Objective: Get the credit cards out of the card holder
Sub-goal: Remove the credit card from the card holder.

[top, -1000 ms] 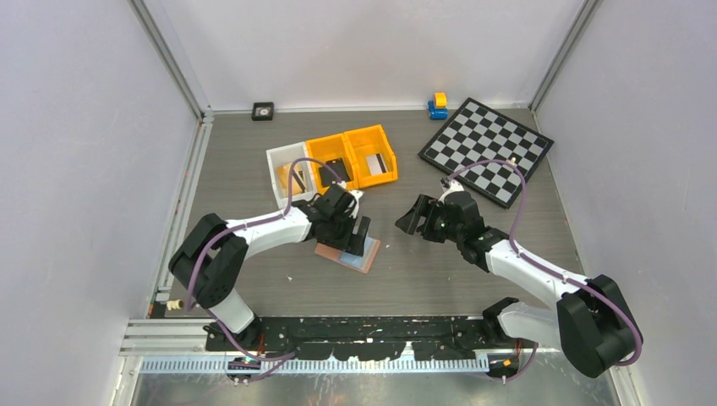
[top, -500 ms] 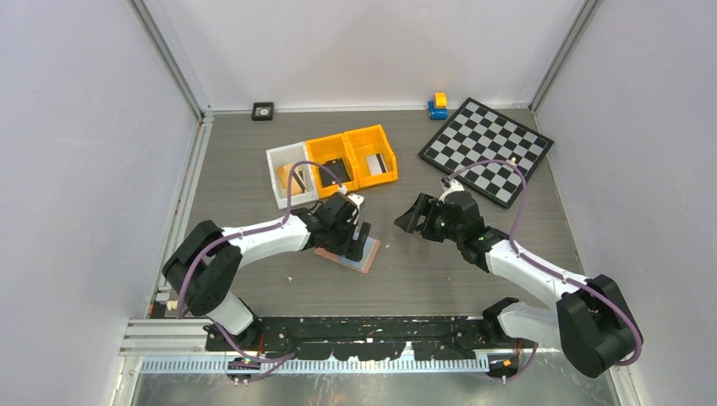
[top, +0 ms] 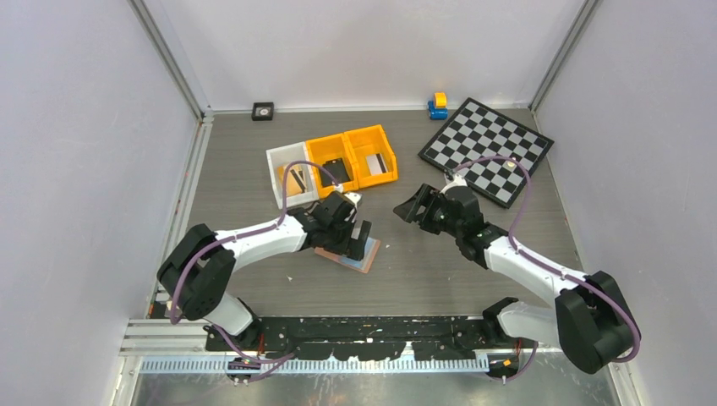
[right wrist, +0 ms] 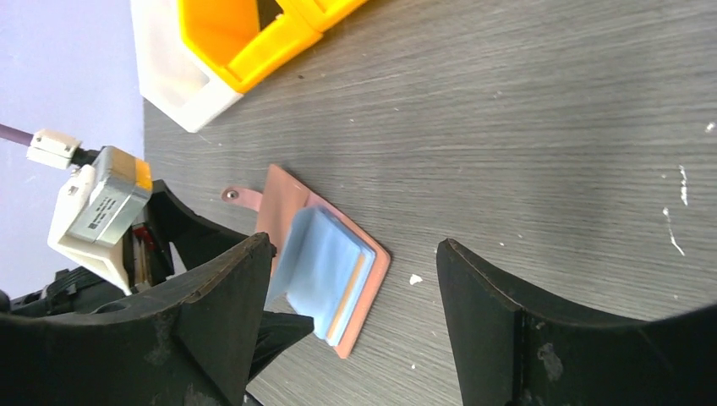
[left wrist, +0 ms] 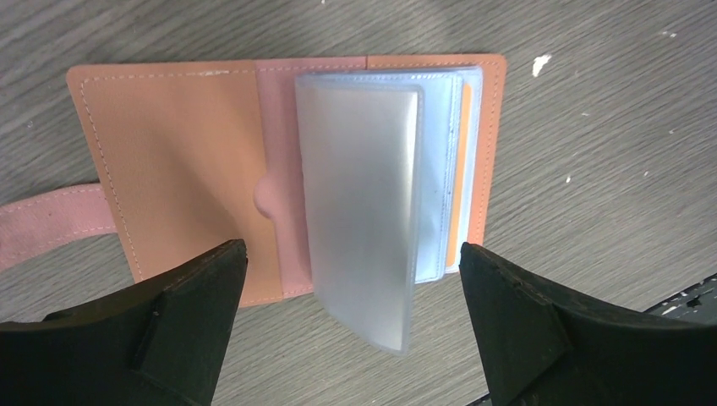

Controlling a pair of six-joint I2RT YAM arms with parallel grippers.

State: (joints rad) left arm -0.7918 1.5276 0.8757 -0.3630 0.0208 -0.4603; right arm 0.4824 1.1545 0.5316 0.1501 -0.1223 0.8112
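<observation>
The tan-pink card holder lies open on the table, snap tab to one side. Its clear pockets stand half lifted from the right half; a thin orange edge shows in a lower pocket. My left gripper is open just above the holder, one finger on each side of the pockets, touching nothing; it also shows in the top view. My right gripper is open and empty, right of the holder and above the table. Pale cards with a dark stripe lie in the right orange bin and the white bin.
A white bin and two orange bins stand behind the holder; the middle one holds a chunky black item. A chessboard lies at the back right, a small blue-yellow toy and a black square by the back wall.
My right gripper has moved a little back and away from the holder. My left arm's elbow has shifted left; its gripper stays open over the holder.
</observation>
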